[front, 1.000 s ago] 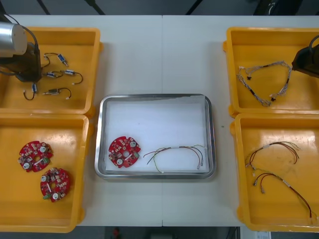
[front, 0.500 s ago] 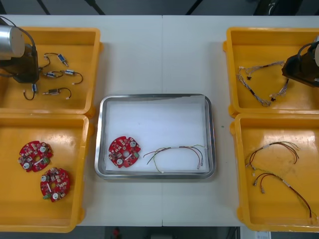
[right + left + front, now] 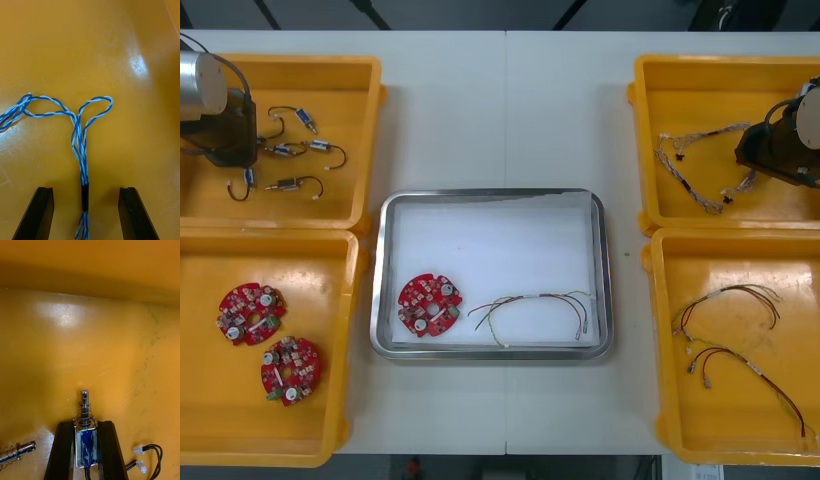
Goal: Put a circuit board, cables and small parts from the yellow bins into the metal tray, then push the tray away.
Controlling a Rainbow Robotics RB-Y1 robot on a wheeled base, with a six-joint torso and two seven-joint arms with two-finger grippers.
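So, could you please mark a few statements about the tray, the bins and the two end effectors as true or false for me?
1. The metal tray holds one circuit board and one cable. True.
2. The left end effector is open over bare bin floor. False: it is shut on a small metal part in the far left yellow bin.
3. The right end effector is open, with the twisted blue and white cable lying between its fingers. True.
4. The near left yellow bin holds three circuit boards. False: it holds two.
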